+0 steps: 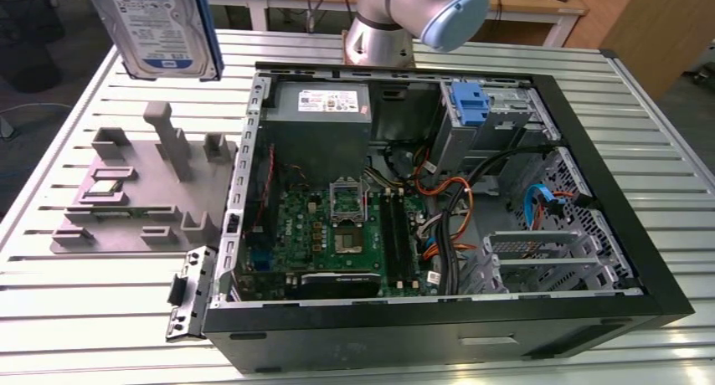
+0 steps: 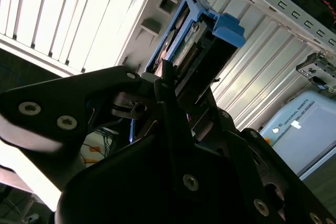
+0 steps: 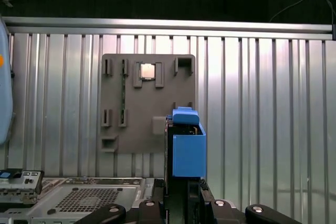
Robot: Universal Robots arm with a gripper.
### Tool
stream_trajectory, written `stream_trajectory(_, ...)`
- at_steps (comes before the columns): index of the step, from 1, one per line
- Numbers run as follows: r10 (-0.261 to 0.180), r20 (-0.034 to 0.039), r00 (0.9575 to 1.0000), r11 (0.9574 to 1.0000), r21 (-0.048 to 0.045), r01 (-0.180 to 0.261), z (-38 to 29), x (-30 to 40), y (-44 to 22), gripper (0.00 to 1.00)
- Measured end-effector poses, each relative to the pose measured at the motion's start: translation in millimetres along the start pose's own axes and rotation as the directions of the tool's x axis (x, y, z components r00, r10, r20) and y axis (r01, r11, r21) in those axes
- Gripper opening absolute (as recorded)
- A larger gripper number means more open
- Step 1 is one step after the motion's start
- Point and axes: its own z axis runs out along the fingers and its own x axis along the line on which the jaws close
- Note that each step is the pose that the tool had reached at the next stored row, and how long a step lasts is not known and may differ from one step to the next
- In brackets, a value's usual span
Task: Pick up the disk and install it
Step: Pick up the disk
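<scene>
Above the grey fixture (image 1: 123,209), the disk (image 1: 156,25) (open case (image 1: 391,335) alongside)

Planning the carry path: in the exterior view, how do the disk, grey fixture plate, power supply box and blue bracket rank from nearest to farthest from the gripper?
1. disk: clamped in the gripper, upper left.
2. grey fixture plate: beneath it, left of the case.
3. power supply box: inside the case's left.
4. blue bracket: farther right.
</scene>
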Motion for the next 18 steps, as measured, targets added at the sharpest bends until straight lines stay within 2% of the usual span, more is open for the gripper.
stream_trajectory(7, 0.000, 0.0000, 1.0000, 1.0000, -0.0005, 0.000, -0.8, 0.0, -23.9, 0.35)
stream_trajectory(18, 0.000, 0.0000, 1.0000, 1.0000, -0.0013, 0.000, -1.7, 0.0, -52.5, 0.35)
